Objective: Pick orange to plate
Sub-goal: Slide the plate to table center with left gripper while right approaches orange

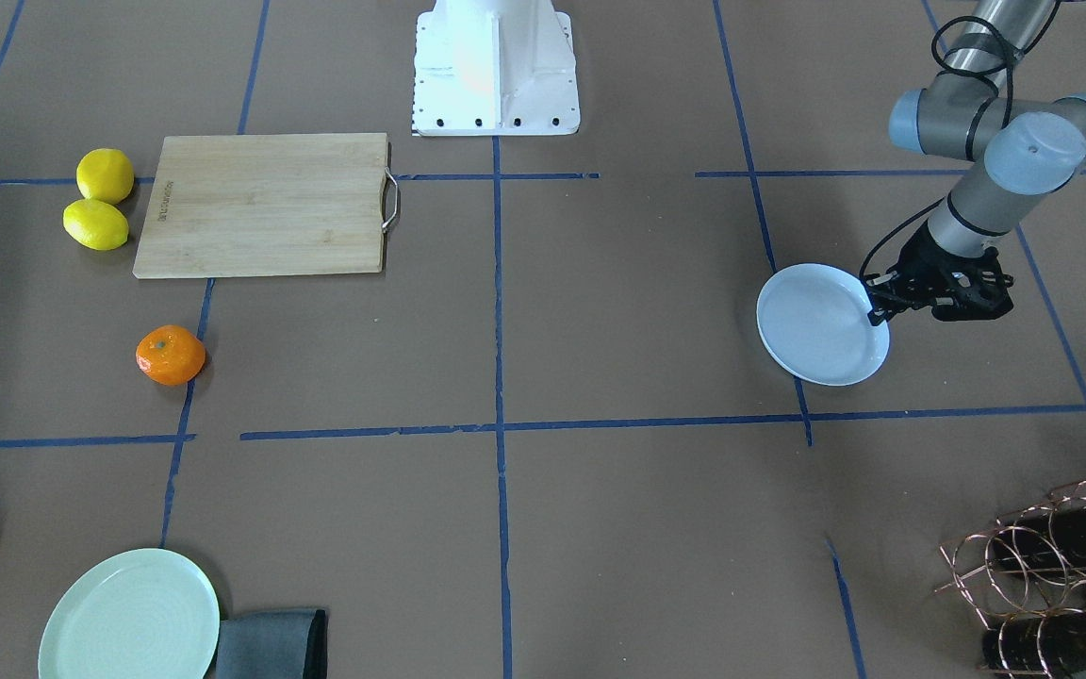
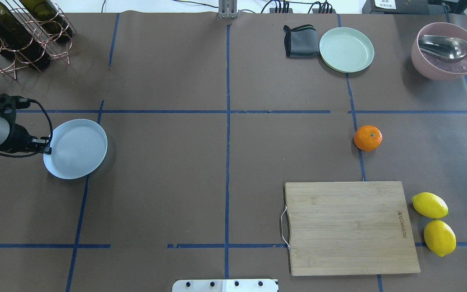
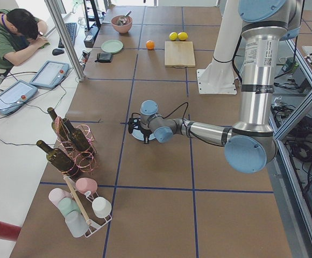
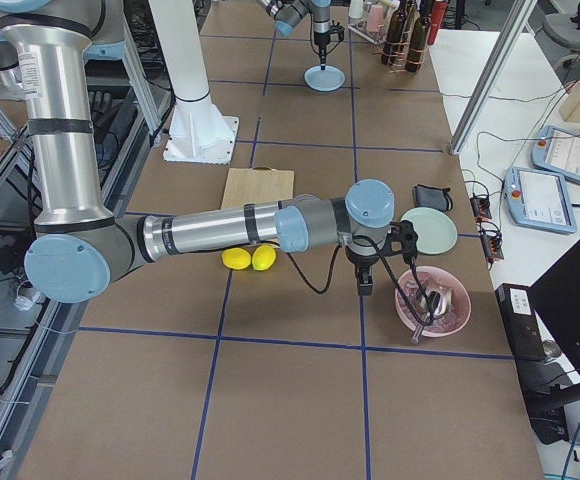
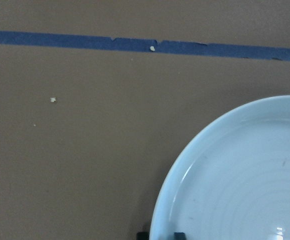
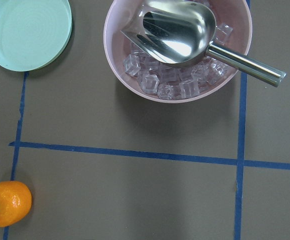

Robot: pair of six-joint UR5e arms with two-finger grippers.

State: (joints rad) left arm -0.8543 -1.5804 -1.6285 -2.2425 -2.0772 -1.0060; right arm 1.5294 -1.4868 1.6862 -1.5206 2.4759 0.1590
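Observation:
The orange (image 2: 367, 138) lies on the brown table on the right half of the overhead view, beside a blue tape line; the right wrist view catches it at bottom left (image 6: 7, 203). The pale bluish-white plate (image 2: 75, 148) is far off on the left half. My left gripper (image 1: 882, 309) is shut on that plate's rim (image 5: 245, 185), its dark fingertips (image 5: 179, 235) straddling the edge. My right gripper (image 4: 365, 287) hangs over the table between the orange and a pink bowl. It shows only in the exterior right view, and it is open.
A pink bowl (image 2: 444, 50) of ice with a metal scoop, a pale green plate (image 2: 346, 49) and a grey cloth (image 2: 300, 41) stand beyond the orange. A wooden cutting board (image 2: 349, 227) and two lemons (image 2: 429, 205) lie nearer me. A bottle rack (image 2: 18, 32) stands beyond the plate.

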